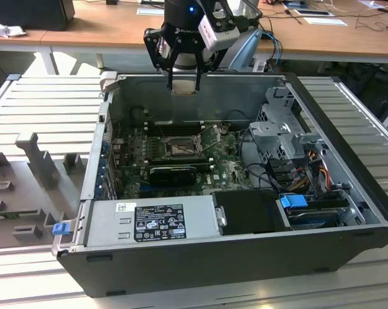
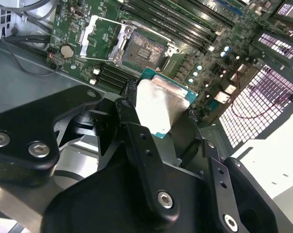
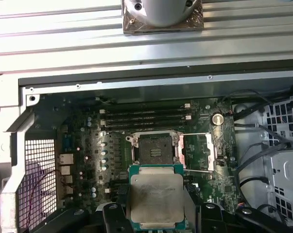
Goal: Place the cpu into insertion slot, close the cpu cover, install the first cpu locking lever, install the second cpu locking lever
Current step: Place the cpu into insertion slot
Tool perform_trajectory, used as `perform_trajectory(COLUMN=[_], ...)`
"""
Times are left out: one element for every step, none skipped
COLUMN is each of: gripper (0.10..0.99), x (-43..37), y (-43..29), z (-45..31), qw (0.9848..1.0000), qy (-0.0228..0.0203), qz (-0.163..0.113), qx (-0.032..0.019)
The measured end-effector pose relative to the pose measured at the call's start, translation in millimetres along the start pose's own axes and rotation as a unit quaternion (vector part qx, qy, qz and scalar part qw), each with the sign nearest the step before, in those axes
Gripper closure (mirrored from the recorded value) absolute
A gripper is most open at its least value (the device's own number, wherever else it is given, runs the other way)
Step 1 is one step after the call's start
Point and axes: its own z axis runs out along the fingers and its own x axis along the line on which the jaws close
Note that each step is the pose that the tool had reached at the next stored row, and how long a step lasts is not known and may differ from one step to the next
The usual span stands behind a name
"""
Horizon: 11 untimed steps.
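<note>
None of your four steps is done. Exterior view: your tool (image 1: 183,82) hangs over the far wall of the computer case (image 1: 245,96), clamped on the cpu (image 1: 183,90). Second wrist view: the insertion slot (image 2: 144,48) lies bare, cpu cover (image 2: 90,24) swung open. First wrist view: cpu (image 3: 156,196) held well apart from that slot (image 3: 152,148).

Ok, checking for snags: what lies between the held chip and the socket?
The stretch is bare: in the first wrist view the chip hangs well away from the open socket, with nothing between them.
</note>
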Motion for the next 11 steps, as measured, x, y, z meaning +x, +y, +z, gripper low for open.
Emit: perform_trajectory(gripper=[0.557, 0.557, 0.557, 0.557, 0.557, 0.557, 0.557, 0.557, 0.557, 0.557, 0.557], x=[0.0, 0.0, 0.0, 0.0, 0.0, 0.0, 0.0, 0.0, 0.0, 0.0, 0.0], y=[0.0, 0.0, 0.0, 0.0, 0.0, 0.0, 0.0, 0.0, 0.0, 0.0, 0.0], z=[0.0, 0.0, 0.0, 0.0, 0.0, 0.0, 0.0, 0.0, 0.0, 0.0, 0.0], qw=[1.0000, 1.0000, 1.0000, 1.0000, 1.0000, 1.0000, 1.0000, 0.9999, 0.9999, 0.9999, 0.9999], qy=[-0.0001, -0.0001, -0.0002, -0.0003, -0.0006, -0.0007, -0.0008, -0.0009, -0.0010, -0.0011, -0.0012], qz=[0.001, 0.001, 0.003, 0.004, 0.006, 0.008, 0.009, 0.010, 0.012, 0.012, 0.013], qx=[0.0000, 0.0000, 0.0000, -0.0001, -0.0001, -0.0002, -0.0002, -0.0002, -0.0002, -0.0003, -0.0003])
